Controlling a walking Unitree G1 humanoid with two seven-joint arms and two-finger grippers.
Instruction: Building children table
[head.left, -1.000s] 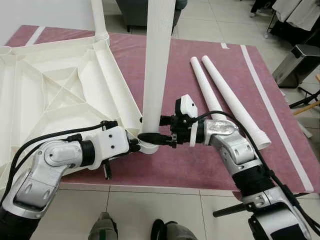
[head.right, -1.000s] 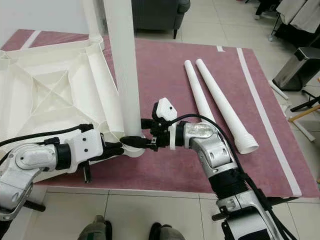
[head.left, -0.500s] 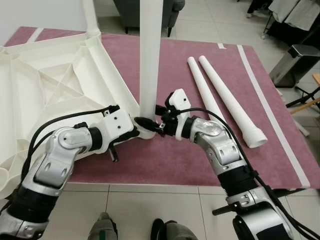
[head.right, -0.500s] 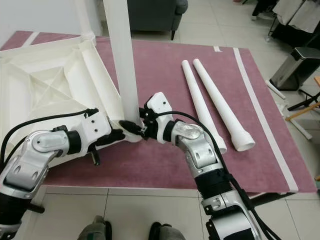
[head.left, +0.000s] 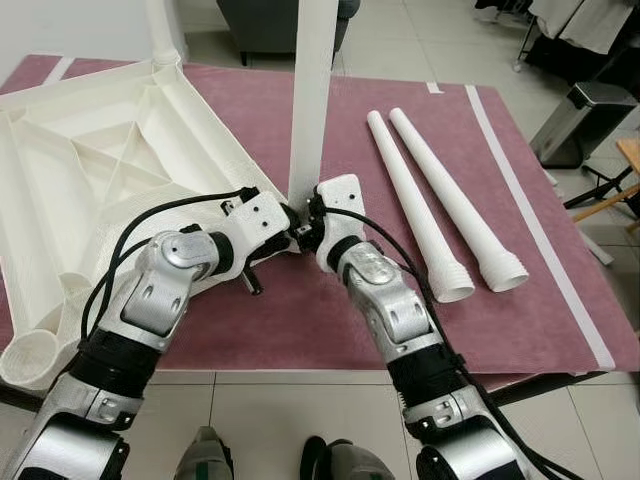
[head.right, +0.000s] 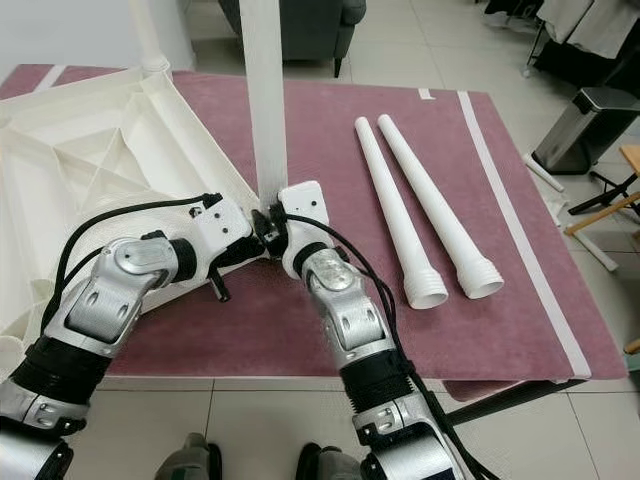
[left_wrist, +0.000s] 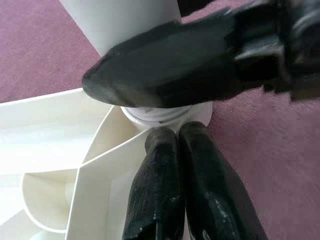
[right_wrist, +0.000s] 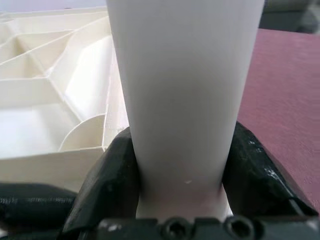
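The white table top (head.left: 90, 180) lies upside down on the burgundy rug. One white leg (head.left: 312, 100) stands upright in its near corner socket (left_wrist: 165, 112). My right gripper (right_wrist: 182, 145) is shut on this leg just above the socket, a black finger (right_wrist: 110, 185) on each side. My left gripper (left_wrist: 176, 131) is shut, its two fingers pressed together against the table's rim at the same socket, just beside the right gripper (head.left: 305, 226). A second leg (head.left: 160, 30) stands at the far corner. Two loose legs (head.left: 412, 205) (head.left: 452, 195) lie side by side on the rug to the right.
The rug (head.left: 330, 320) ends at tiled floor close to my feet. A grey bin (head.left: 585, 120) and a wooden chair leg (head.left: 625, 160) stand at the right. A dark armchair (head.right: 300, 20) sits beyond the rug's far edge.
The view has shifted. My right forearm has swung from the leg's right side round to its near side, still shut on it. The left gripper stays at the socket.
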